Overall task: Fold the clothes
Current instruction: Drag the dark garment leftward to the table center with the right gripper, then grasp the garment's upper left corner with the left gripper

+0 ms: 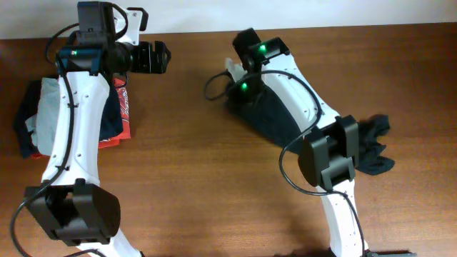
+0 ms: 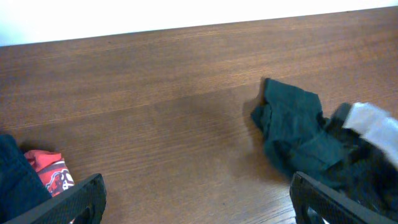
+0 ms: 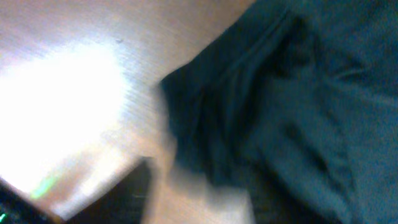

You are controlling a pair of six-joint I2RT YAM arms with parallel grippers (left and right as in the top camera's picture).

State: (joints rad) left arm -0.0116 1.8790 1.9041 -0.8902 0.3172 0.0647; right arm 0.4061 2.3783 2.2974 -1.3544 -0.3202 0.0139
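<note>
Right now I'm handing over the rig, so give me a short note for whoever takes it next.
Left gripper: open, empty, over bare table near the far edge.
Right gripper: at the far end of the T-shirt; its wrist view is blurred, but it is half open; I cannot tell whether it is moving.
T-shirt: crumpled in a long bunch on the table's right half, partly under the right arm.
Other clothes: heaped at the left.
Done: no fold shows.
Left: spread the T-shirt flat, then fold it.

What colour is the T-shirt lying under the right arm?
Dark green. The T-shirt shows best in the left wrist view.
</note>
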